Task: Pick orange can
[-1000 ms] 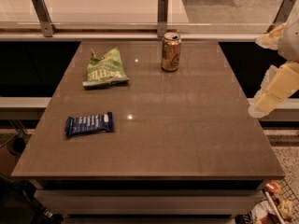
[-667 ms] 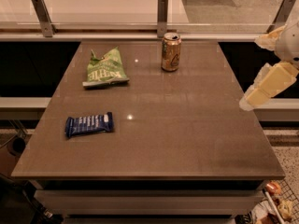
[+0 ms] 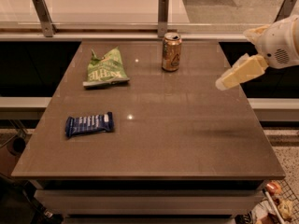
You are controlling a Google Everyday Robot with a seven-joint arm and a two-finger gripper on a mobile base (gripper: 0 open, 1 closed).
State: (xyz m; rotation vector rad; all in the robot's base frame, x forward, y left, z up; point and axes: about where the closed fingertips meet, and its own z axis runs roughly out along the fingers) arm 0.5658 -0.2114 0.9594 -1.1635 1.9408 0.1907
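table (image 3: 187, 143): brown glossy flat top filling the middle of the view; three items stand or lie on it, all in its left and rear parts.
blue snack bar wrapper (image 3: 88, 124): far left, lying flat near the left edge, the front-most of the three items; well apart from the can.
green chip bag (image 3: 106, 69): left rear, lying flat and crumpled, behind the wrapper; left of the can, with bare table between them.
rail post (image 3: 162, 10): upright metal post beyond the table's rear edge, just behind the can.
orange can (image 3: 171, 52): upright on the table near the rear edge, slightly right of centre; orange-gold body, pale label mark, silver top rim; nothing touches it.
can relative to gripper: the can stands to the left of the gripper and a little farther back; the two are apart, with bare table top between; the gripper is neither around the can nor touching it.
gripper (image 3: 229, 78): right side, in the air over the table's right edge; pale yellow, tip pointing left and down.
grip state: fully open; the can is not in it.
arm (image 3: 280, 43): white rounded housing at the far right edge, behind the gripper.
shadow (image 3: 210, 133): faint dark patch on the table, nearer the front than the gripper.
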